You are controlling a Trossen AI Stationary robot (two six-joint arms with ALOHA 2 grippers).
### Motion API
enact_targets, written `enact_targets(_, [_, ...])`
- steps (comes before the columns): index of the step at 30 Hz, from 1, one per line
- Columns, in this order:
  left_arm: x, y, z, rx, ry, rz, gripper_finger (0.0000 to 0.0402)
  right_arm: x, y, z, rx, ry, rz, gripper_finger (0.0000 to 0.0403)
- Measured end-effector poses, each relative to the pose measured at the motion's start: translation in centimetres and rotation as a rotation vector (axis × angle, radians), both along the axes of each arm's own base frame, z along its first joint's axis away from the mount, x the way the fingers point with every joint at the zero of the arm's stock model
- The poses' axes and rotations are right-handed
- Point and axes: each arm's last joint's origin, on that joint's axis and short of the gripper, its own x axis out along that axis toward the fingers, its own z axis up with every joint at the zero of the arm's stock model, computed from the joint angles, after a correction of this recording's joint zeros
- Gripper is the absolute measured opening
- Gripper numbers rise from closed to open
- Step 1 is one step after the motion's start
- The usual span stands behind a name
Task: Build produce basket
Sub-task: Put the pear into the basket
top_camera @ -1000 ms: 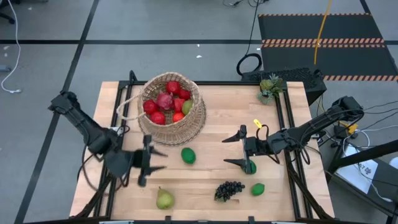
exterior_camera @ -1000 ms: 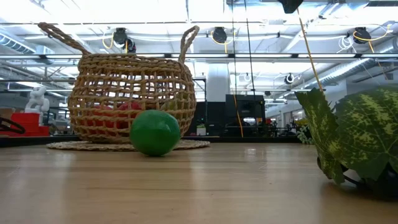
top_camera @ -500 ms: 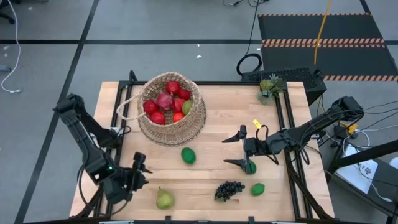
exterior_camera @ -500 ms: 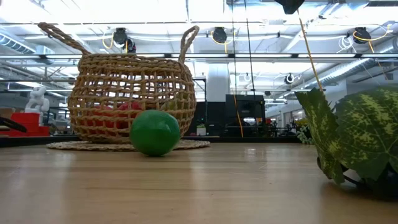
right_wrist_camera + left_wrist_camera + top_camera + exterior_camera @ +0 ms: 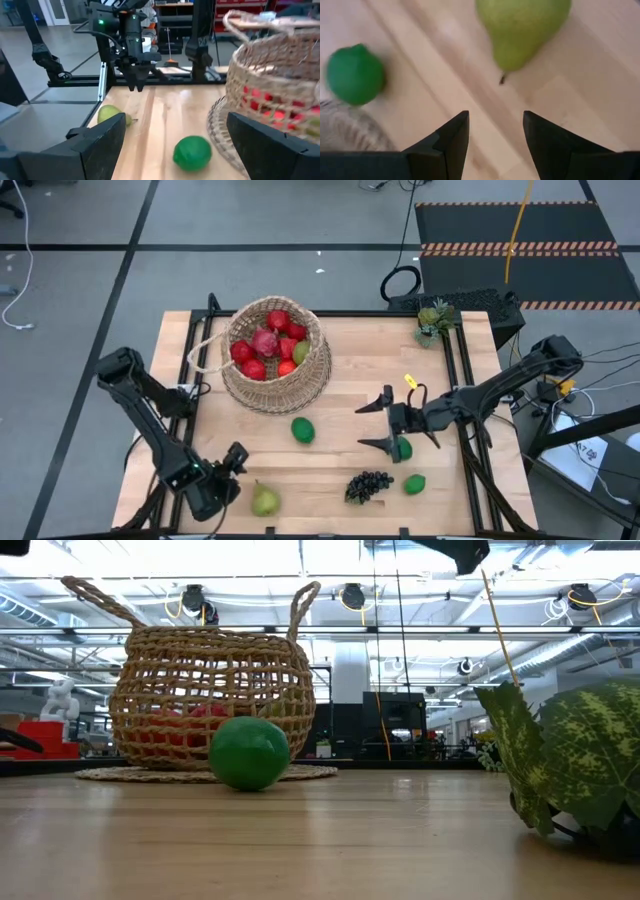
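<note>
The woven basket (image 5: 275, 355) stands on the table's far left part and holds several red fruits and a green one. On the table lie a lime (image 5: 303, 430), a pear (image 5: 264, 500), a grape bunch (image 5: 368, 485) and two more limes (image 5: 402, 448) (image 5: 414, 484). My left gripper (image 5: 237, 461) is open near the near-left corner, just left of the pear (image 5: 522, 30). My right gripper (image 5: 374, 423) is wide open at mid-table, pointing left at the first lime (image 5: 192, 152); another lime lies beside its near finger. Neither gripper holds anything.
A small green potted plant (image 5: 433, 320) stands at the far right corner. The grape bunch's leaf (image 5: 575, 755) fills the right of the low view. Bare wood lies between the basket and the right gripper, and along the near edge between the pear and the grapes.
My left arm has swung toward the table's near edge, bringing its open gripper down close to the pear. The fruits and the basket have stayed where they were.
</note>
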Motion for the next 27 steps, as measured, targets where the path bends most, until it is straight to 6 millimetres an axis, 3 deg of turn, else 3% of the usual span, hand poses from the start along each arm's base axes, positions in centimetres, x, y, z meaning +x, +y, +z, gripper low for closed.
enact_targets(4, [1.1,-0.8,-0.5,-0.065,-0.029,-0.073,0.0186,0.9,0.4,-1.0,0.059,0.023,-0.014,0.0343])
enact_targets(10, [1.2,-1.3,-1.9,-0.134,-0.063,-0.145,0.0186,2.4,1.2,-2.2,0.09,-0.024,-0.013,0.0343])
enact_targets(19, [0.2,0.3,-5.7,-0.118,-0.06,-0.15,0.0186,3.6,1.7,-3.3,0.094,-0.056,-0.012,0.0343])
enact_targets(27, [0.6,1.7,-7.7,-0.163,-0.115,-0.123,0.0186,3.8,1.9,-3.8,0.114,-0.052,-0.034,0.0343])
